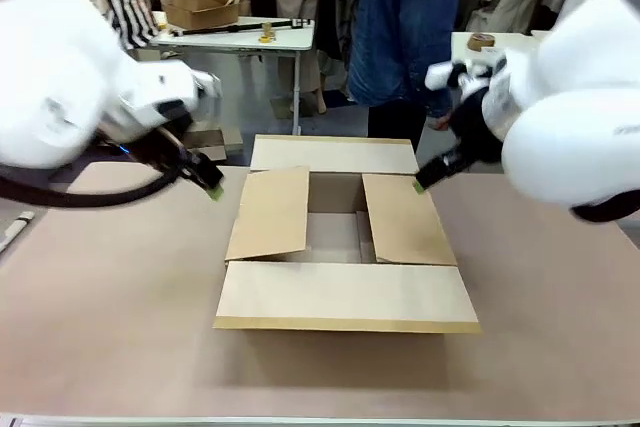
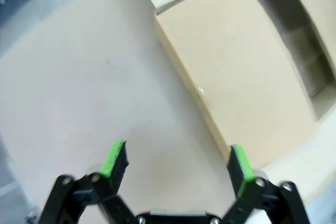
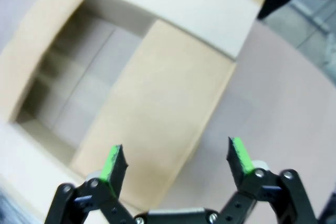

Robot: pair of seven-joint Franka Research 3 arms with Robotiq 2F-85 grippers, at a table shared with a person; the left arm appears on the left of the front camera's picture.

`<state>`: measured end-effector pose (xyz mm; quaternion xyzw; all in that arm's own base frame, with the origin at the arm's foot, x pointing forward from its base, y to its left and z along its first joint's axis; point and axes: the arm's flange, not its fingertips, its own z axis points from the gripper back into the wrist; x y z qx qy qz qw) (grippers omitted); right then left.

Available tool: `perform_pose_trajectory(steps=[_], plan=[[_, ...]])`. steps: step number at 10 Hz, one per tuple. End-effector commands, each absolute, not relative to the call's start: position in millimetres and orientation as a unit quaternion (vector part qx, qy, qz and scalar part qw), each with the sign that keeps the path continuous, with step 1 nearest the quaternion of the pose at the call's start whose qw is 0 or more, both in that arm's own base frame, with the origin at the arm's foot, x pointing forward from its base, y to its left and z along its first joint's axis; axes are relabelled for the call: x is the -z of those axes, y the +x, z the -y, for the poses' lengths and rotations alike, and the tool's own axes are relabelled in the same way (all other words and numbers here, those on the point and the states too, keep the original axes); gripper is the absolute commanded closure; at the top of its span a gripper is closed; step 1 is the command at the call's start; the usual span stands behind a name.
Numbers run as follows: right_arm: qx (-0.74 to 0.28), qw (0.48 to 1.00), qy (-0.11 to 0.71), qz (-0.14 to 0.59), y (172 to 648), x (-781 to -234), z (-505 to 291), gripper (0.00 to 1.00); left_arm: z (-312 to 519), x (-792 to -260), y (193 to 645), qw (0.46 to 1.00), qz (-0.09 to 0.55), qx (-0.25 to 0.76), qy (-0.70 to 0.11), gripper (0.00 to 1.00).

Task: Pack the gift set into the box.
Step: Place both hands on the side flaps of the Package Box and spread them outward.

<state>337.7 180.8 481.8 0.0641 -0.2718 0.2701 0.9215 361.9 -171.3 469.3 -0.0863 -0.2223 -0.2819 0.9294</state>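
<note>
The box (image 1: pixel 345 294) sits mid-table, its near and far flaps laid flat outward and its two side flaps leaning in over the opening. Bare cardboard floor shows inside. The gift set is out of view. My left gripper (image 1: pixel 211 187) hovers just off the box's left far corner, beside the left flap (image 2: pixel 247 72). In the left wrist view this gripper (image 2: pixel 177 153) is open with nothing between its fingers. My right gripper (image 1: pixel 420 184) hangs at the far edge of the right flap (image 3: pixel 168 108). The right wrist view shows it (image 3: pixel 176 153) open and empty above that flap's outer edge.
A person in a blue denim coat (image 1: pixel 405 27) stands at the far side of the table. The pinkish-brown tabletop (image 1: pixel 110 317) stretches wide on both sides of the box. A white table behind carries another open carton (image 1: pixel 200 2).
</note>
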Motion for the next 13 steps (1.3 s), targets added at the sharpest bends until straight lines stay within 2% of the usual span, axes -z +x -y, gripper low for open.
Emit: perform_pose_trajectory(steps=[1, 2, 3, 4, 5, 6, 7, 8, 9, 10, 11, 13], plan=[[-0.268, 0.925, 0.094, 0.253, 263, -549, -176, 0.00, 143, -521, 321, 0.921, 0.210, 0.303, -0.128, 0.00], [-0.279, 0.921, 0.107, 0.250, 230, -561, -171, 0.00, 136, -529, 302, 0.912, 0.218, 0.315, -0.145, 0.00], [-0.249, 0.929, 0.047, 0.268, 208, -555, -166, 0.00, 134, -528, 287, 0.911, 0.242, 0.304, -0.139, 0.00], [-0.279, 0.919, 0.095, 0.260, 258, -550, -179, 0.00, 152, -532, 315, 0.922, 0.219, 0.297, -0.120, 0.00], [-0.279, 0.919, 0.095, 0.260, 258, -550, -179, 0.00, 152, -532, 315, 0.922, 0.219, 0.297, -0.120, 0.00], [-0.276, 0.920, 0.083, 0.265, 216, -573, -172, 0.00, 152, -532, 315, 0.922, 0.219, 0.297, -0.120, 0.00], [-0.258, 0.923, 0.172, 0.230, 236, -559, -161, 0.00, 145, -547, 300, 0.919, 0.224, 0.300, -0.122, 0.00], [-0.236, 0.893, 0.317, 0.215, 235, -567, -139, 0.00, 124, -558, 306, 0.907, 0.166, 0.296, -0.249, 0.00], [-0.189, 0.828, 0.470, 0.240, 225, -582, -105, 0.00, 90, -566, 312, 0.858, 0.123, 0.277, -0.415, 0.00], [-0.084, 0.789, 0.545, 0.273, 220, -595, -78, 0.00, 58, -567, 319, 0.802, 0.092, 0.254, -0.532, 0.00], [-0.026, 0.757, 0.597, 0.264, 217, -600, -56, 0.00, 36, -564, 325, 0.774, 0.095, 0.200, -0.593, 0.00], [0.029, 0.717, 0.645, 0.263, 212, -606, -17, 0.00, 38, -563, 334, 0.704, 0.128, 0.123, -0.688, 0.00]])
